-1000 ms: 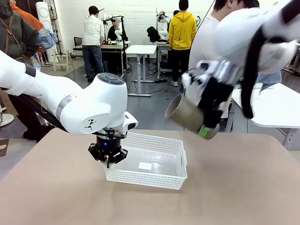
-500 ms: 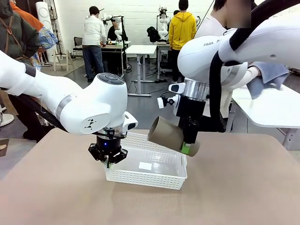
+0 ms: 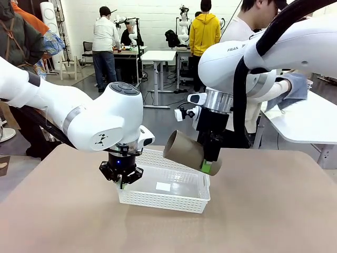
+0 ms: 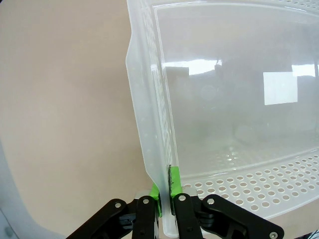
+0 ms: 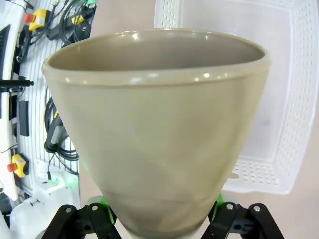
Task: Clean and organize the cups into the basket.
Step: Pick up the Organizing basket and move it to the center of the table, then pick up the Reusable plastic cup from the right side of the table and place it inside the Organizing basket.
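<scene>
The tan cup [image 3: 184,149], probably light, stiff and slick, hangs tilted over the basket's [image 3: 174,199] far right corner. Right jaws clamp its narrow base, a sound hold; left jaws pinch the basket's left wall.

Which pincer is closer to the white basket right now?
Left. The left pincer is shut on the rim at the basket's left end, touching it. The right pincer holds a tan cup in the air above the basket's far right side.
</scene>
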You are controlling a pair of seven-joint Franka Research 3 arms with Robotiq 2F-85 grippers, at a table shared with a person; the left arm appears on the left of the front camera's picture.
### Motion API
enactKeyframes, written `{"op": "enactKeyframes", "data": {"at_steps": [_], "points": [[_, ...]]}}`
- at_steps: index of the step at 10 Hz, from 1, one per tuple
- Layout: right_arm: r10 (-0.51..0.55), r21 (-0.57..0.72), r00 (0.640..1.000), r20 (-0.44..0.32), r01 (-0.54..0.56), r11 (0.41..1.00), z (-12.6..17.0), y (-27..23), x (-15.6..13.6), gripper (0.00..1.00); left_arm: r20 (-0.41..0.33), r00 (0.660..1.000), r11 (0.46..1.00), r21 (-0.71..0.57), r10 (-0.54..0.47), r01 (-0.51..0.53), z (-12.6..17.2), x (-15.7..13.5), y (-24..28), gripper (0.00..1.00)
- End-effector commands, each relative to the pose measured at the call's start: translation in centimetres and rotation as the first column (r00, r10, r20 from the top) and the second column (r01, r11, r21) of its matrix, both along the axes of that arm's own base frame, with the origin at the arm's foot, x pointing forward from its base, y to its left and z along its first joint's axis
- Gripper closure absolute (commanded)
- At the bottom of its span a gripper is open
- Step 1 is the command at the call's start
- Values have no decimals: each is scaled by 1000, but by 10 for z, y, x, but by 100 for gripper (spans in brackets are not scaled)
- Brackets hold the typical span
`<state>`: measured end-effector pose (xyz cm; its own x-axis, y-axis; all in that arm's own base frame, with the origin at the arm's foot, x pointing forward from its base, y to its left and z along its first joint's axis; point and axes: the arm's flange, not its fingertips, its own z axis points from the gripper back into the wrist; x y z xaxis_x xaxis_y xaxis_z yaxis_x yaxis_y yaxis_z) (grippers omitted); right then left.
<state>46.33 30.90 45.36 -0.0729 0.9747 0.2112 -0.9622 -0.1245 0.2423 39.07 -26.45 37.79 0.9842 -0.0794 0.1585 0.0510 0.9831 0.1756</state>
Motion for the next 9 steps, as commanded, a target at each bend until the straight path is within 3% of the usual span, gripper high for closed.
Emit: {"op": "enactKeyframes", "data": {"at_steps": [1,3,6,9], "points": [[-12,-23,1000,-4,12,1000,-1,1,-2,21,-2,1000,1000,9,-4,4,-4,-3,0,98],[25,-6,999,22,-25,1000,-11,8,-1,21,-2,1000,1000,9,-4,4,-4,-3,0,98],[95,-33,995,-12,-96,995,-37,37,6,21,-2,1000,1000,9,-4,4,-4,-3,0,98],[70,-57,998,0,-69,996,-67,43,12,21,-2,1000,1000,9,-4,4,-4,-3,0,98]]}}
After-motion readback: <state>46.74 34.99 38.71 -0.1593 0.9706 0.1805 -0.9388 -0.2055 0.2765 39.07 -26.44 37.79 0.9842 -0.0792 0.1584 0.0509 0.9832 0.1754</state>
